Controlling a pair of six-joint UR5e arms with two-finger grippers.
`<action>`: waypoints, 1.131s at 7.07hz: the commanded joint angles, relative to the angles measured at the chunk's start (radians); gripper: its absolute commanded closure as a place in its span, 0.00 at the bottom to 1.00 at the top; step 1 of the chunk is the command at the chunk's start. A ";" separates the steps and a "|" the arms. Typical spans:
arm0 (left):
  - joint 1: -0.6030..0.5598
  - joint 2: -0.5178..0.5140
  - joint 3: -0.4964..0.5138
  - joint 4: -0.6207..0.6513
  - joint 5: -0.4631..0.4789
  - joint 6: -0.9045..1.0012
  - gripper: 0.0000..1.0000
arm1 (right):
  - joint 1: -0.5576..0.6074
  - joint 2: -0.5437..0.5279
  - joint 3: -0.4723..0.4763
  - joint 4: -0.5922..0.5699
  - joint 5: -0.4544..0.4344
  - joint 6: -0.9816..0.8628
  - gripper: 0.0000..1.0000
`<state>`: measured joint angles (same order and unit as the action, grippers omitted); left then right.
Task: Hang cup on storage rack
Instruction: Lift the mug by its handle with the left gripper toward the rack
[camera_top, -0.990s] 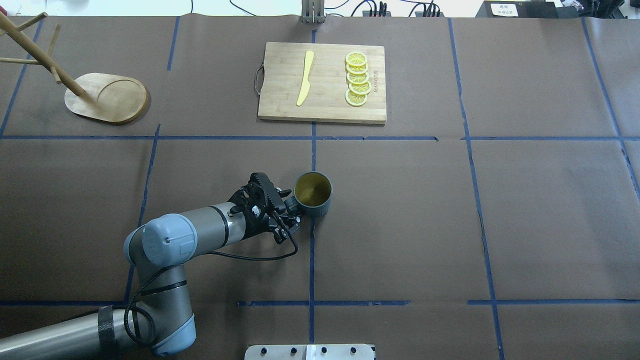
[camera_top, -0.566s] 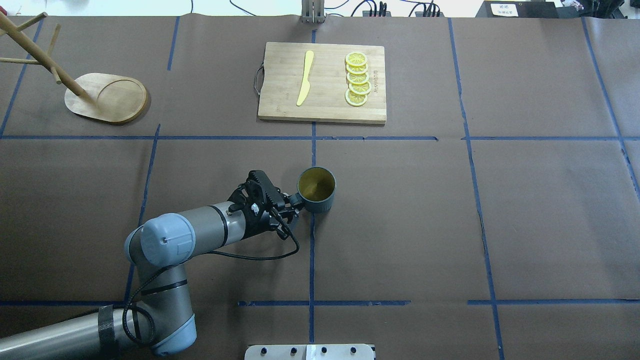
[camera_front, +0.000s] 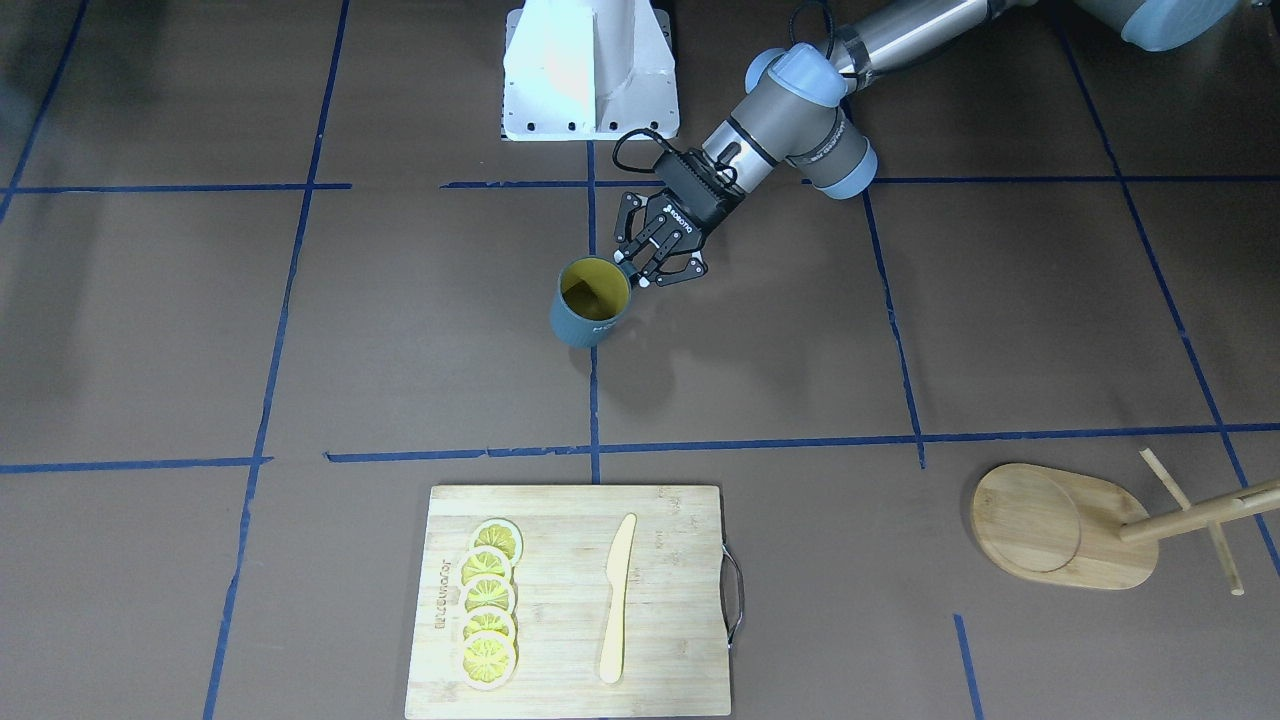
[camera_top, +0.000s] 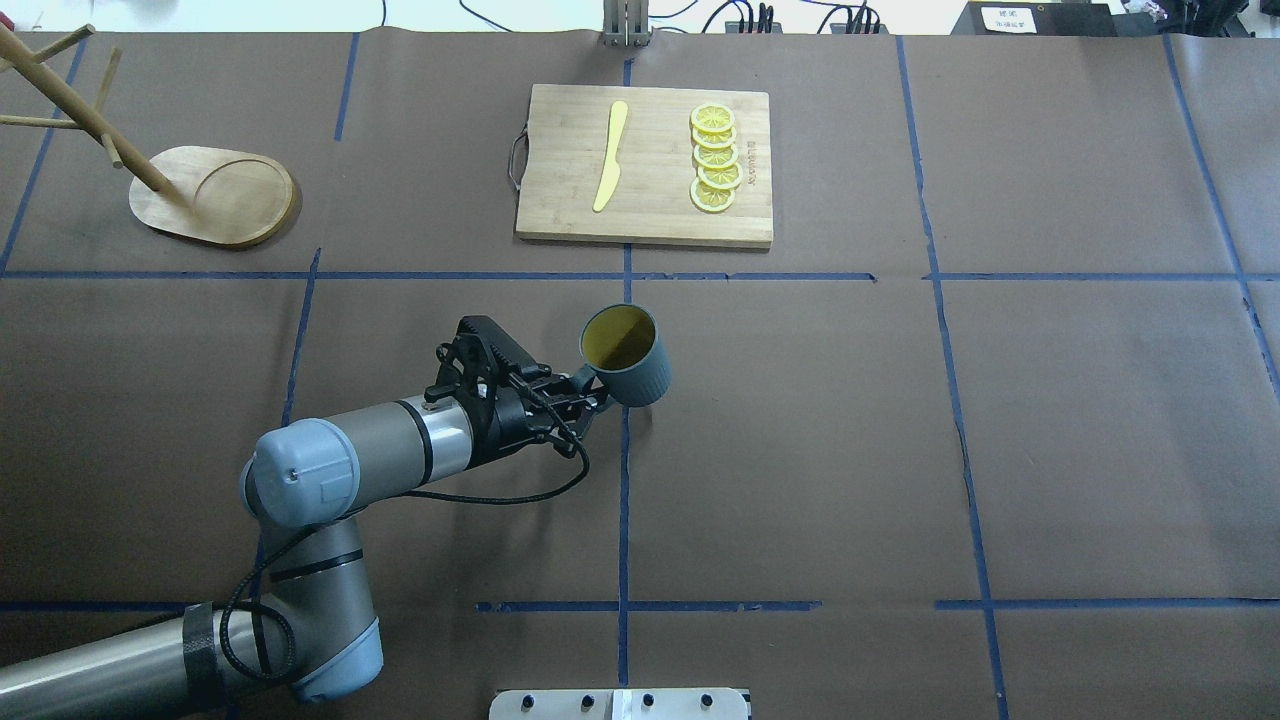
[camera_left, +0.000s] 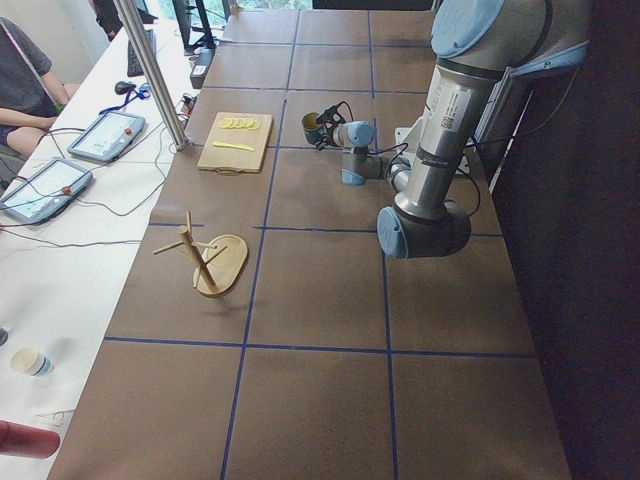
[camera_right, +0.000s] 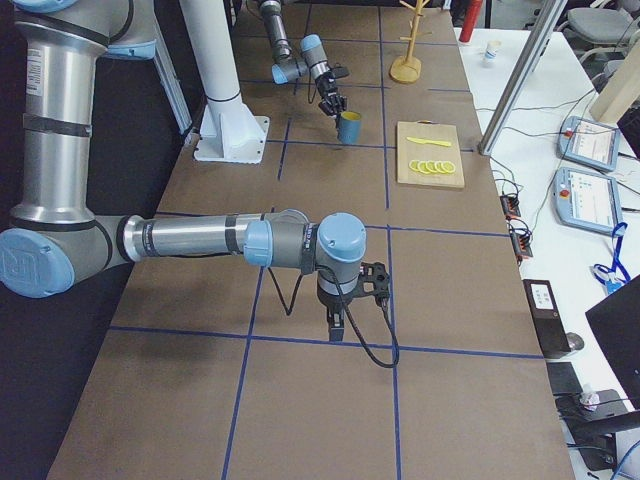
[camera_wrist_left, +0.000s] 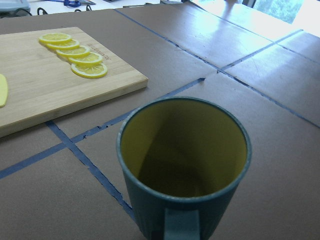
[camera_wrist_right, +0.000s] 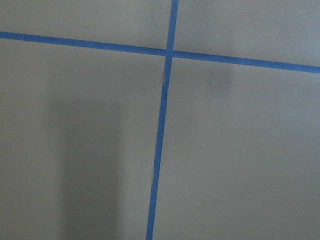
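Note:
The cup is dark blue-grey with a yellow inside. It hangs above the middle of the table, tilted a little, and also shows in the front view and fills the left wrist view. My left gripper is shut on the cup's handle and also shows in the front view. The storage rack stands at the far left, its post and pegs leaning out of frame. My right gripper hangs over bare table far from the cup; it is open.
A bamboo cutting board with a yellow knife and several lemon slices lies beyond the cup at the table's far middle. Blue tape lines cross the brown table cover. The robot's white base is in front of the cup, at the near edge.
My left gripper has lifted the cup off the table and carried it a little farther away, towards the cutting board. The cup now tilts slightly.

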<state>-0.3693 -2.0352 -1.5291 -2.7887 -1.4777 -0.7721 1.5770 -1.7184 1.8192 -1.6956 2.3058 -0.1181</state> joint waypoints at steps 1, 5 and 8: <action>-0.039 0.032 -0.080 -0.003 -0.001 -0.334 1.00 | 0.000 0.000 -0.001 0.001 0.000 -0.002 0.00; -0.205 0.033 -0.137 -0.031 -0.009 -0.977 1.00 | 0.000 0.002 -0.006 -0.001 -0.002 -0.002 0.00; -0.356 0.035 -0.137 -0.045 -0.007 -1.356 1.00 | 0.000 0.009 -0.009 -0.001 -0.002 -0.002 0.00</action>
<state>-0.6615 -2.0009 -1.6656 -2.8292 -1.4850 -1.9672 1.5769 -1.7136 1.8113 -1.6959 2.3040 -0.1197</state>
